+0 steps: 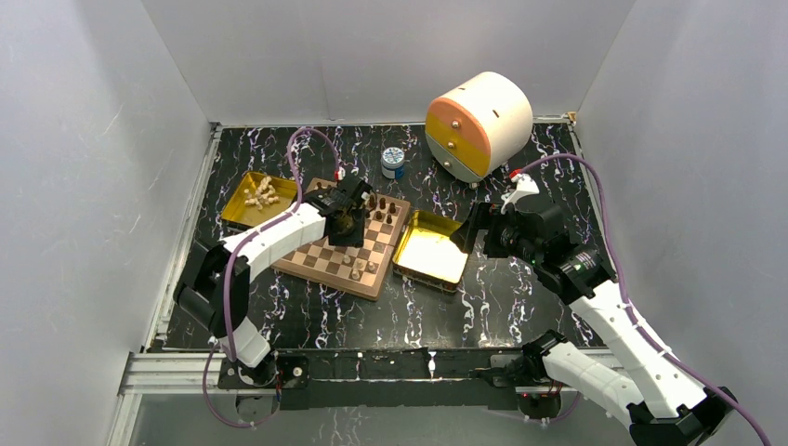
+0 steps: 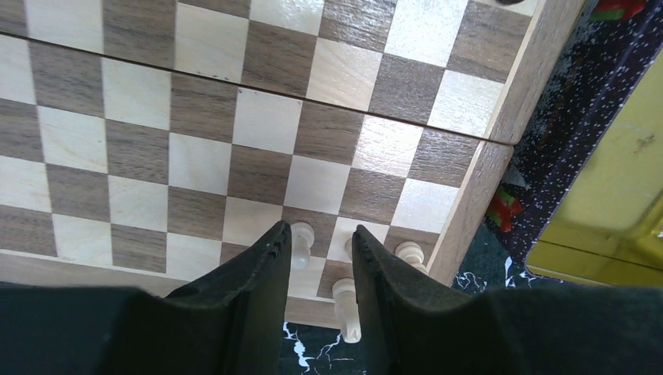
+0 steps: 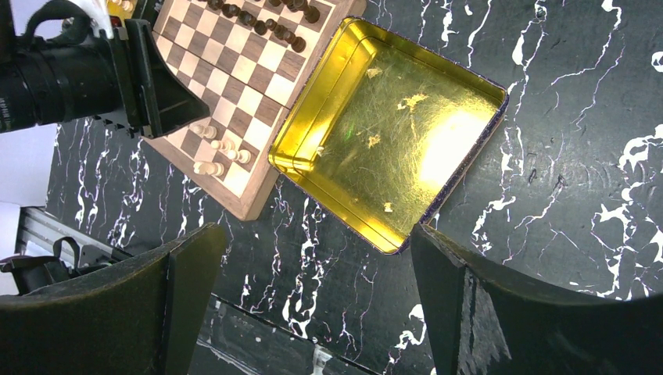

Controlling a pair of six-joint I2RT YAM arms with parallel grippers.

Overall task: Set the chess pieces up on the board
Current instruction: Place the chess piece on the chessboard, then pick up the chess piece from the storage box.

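Wood first, from the top camera: the board [image 1: 321,255] sits left of centre on the table [image 1: 502,307]. Dark pieces [image 1: 381,206] stand towards its 1 o'clock corner and a few pale pieces [image 1: 358,268] towards 5 o'clock. Loose pale pieces [image 1: 263,192] wait in a gold tray [image 1: 240,212] just off the board at 10 o'clock. A second gold tray [image 1: 432,255], holding no pieces, lies just beside the board at 3 o'clock. The left gripper [image 1: 351,221] hangs over the board, and the right gripper [image 1: 469,237] hovers by the second tray.

Over to the left wrist camera. The fingers [image 2: 258,273] are parted, and one pale piece [image 2: 301,241] stands upright on the board below the empty gap. It only lines up with the 9 o'clock finger with board showing on its other side (so nothing is pinched, as I read it). Another pale piece [image 2: 346,308] sits at 6 o'clock by the rim, and a third [image 2: 410,254] peeks out past the 3 o'clock finger.

Right wrist camera: the jaws are spread to their widest and carry nothing, framing the near corner of the second tray. The board is up at 11 o'clock.

My call is that the piece seen through the gap stands on the board below the fingers. Any sideways drift would therefore likely pass above it. The loose stock lies at 10 o'clock from the left gripper, and the left arm is clearly the nearer one.
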